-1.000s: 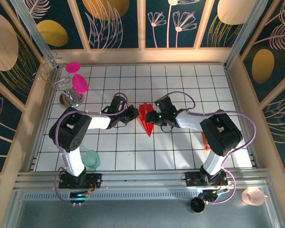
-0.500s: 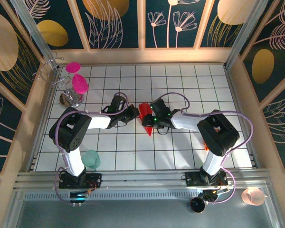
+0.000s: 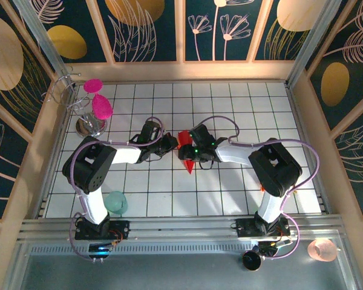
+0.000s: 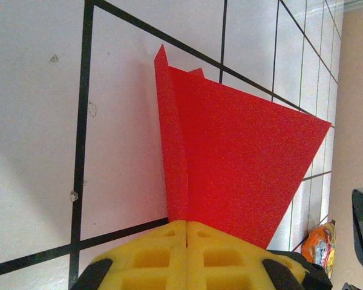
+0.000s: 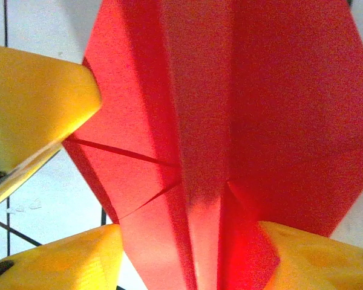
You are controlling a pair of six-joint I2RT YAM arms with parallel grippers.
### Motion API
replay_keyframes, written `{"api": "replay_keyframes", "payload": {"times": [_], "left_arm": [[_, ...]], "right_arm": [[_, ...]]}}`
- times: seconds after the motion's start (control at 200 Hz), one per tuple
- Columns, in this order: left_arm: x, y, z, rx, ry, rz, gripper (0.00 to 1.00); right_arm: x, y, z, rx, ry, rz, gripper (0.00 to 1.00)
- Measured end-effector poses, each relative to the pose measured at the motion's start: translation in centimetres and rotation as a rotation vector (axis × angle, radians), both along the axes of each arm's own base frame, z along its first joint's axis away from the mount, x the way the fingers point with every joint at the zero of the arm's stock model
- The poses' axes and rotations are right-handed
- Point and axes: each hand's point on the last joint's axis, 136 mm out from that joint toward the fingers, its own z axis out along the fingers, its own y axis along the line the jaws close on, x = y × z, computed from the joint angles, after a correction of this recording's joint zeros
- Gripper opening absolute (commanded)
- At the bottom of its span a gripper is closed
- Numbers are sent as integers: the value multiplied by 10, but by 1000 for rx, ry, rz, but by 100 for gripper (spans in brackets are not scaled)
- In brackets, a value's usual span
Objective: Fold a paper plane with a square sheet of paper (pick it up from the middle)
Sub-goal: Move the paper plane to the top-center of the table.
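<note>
Pinching the paper plane (image 4: 242, 163) at its outer edge, the left pincer (image 4: 186, 228) is pressed together on it, mid-worktop (image 3: 230, 115); the right pincer (image 3: 186, 152) straddles it, spread. Light, thin, easily creased paper probably handles best by the stiffer folded edge

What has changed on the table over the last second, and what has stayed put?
The right gripper slid left over the paper plane, covering more of it, its jaws open. The left gripper stayed shut on the plane's edge; the magenta goblets did not move.
</note>
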Motion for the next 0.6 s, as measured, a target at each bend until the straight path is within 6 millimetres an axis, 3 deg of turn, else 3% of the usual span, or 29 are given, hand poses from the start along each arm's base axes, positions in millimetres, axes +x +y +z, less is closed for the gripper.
{"api": "replay_keyframes", "payload": {"times": [0.275, 0.601], "left_arm": [[0, 0, 1, -1, -1, -1, 0], [0, 0, 0, -1, 0, -1, 0]], "right_arm": [[2, 6, 4, 30, -13, 12, 58], [7, 2, 11, 20, -44, -12, 36]]}}
